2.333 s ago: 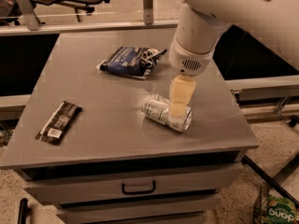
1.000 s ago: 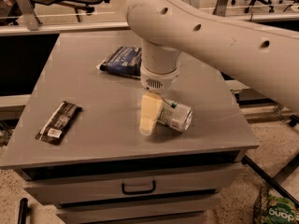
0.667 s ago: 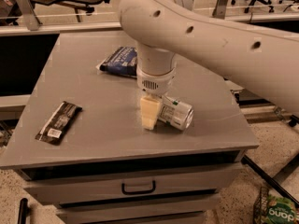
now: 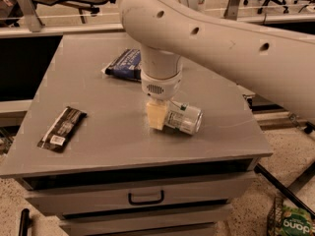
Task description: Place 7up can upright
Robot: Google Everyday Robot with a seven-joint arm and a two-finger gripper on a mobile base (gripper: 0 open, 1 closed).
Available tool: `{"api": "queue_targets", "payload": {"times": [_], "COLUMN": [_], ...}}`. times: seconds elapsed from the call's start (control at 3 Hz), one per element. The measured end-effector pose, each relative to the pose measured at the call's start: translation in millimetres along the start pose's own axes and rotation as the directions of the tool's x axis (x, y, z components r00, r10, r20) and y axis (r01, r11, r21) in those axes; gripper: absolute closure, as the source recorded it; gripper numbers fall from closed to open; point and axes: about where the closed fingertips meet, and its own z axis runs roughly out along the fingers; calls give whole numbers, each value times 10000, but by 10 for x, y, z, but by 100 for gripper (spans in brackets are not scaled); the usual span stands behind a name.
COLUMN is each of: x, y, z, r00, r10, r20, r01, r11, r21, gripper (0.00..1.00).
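The 7up can (image 4: pixel 186 120) lies on its side on the grey table (image 4: pixel 98 136), right of centre, with a shiny end facing right. My gripper (image 4: pixel 158 116) hangs straight down from the big white arm and is low over the table at the can's left end, touching or nearly touching it. Its cream-coloured tip hides that end of the can.
A dark blue snack bag (image 4: pixel 123 65) lies behind the arm, partly hidden by it. A black wrapped bar (image 4: pixel 62 128) lies at the front left. The table's front edge and a drawer handle (image 4: pixel 145 197) are below. A green package (image 4: pixel 291 222) sits on the floor at the right.
The arm has swung from the can's right side to its left end and come down closer to the table. The can still lies on its side in about the same spot.
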Motion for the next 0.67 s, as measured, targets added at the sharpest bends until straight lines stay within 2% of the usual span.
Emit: {"api": "queue_targets", "payload": {"times": [0.33,0.67], "x": [24,179], "y": [-23,-145], "z": [-93,-737], "r00": [9995,9879], "r10": [-314,-1552], "r20": [-30,-14], "r01": [314,1546], "r11": [9994,9825], "r21": [129,1038], "gripper": [100,100]}}
